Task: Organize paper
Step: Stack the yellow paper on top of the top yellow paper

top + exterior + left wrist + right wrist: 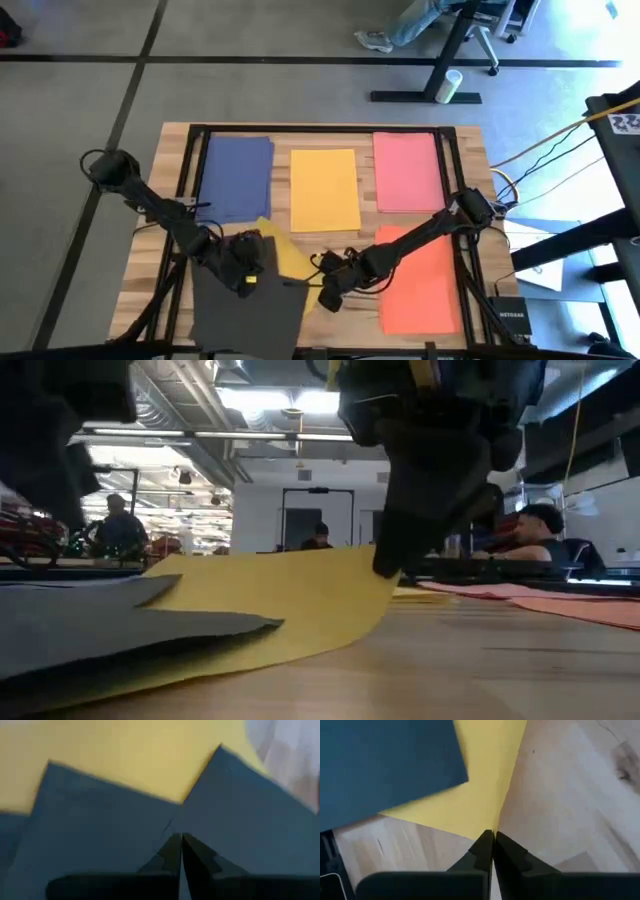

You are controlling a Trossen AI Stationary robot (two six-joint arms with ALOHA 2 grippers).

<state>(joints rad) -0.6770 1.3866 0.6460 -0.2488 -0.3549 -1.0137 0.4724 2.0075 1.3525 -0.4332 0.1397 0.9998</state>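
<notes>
At the worktop's [170,160] six o'clock edge, the right tool [493,836] pinches the corner of a thin, floppy yellow sheet [285,255] lying under a grey sheet [245,310], over which the left tool [181,839] hovers, fingers together; edges look like the best holds.

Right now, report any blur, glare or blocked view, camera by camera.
High view: sharp, evenly lit.
Low view: ceiling lights glare; a dark arm close to the lens blocks the upper middle; the near yellow sheet is soft.
Left wrist view: blurred across the dark grey sheet.
Right wrist view: mostly clear.
</notes>
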